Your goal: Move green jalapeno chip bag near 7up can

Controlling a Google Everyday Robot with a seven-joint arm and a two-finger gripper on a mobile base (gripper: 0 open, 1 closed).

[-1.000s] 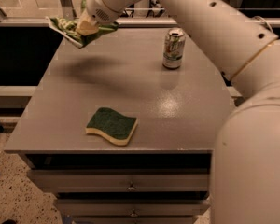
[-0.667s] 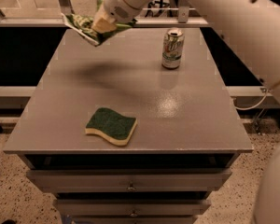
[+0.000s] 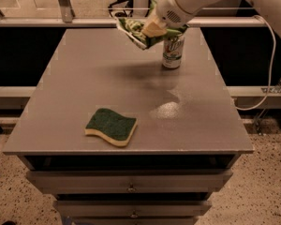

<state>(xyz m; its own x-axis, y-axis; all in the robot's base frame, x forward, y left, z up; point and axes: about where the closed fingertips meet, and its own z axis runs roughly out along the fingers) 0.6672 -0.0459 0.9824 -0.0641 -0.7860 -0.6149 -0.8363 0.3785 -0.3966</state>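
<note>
Overhead, at the far end of the desk [image 3: 84,78], the gripper [image 3: 152,29] hung in the air, fingers pinching the green jalapeno chip bag [image 3: 132,28], held clear of the surface just beside the 7up can [image 3: 172,54], presumably ready for setting down. The sponge [image 3: 111,126] lay well apart, near the front.

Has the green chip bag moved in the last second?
Yes. Held in the gripper above the far side of the table, the chip bag moved right, from well left of the soda can to right beside its top.
</note>
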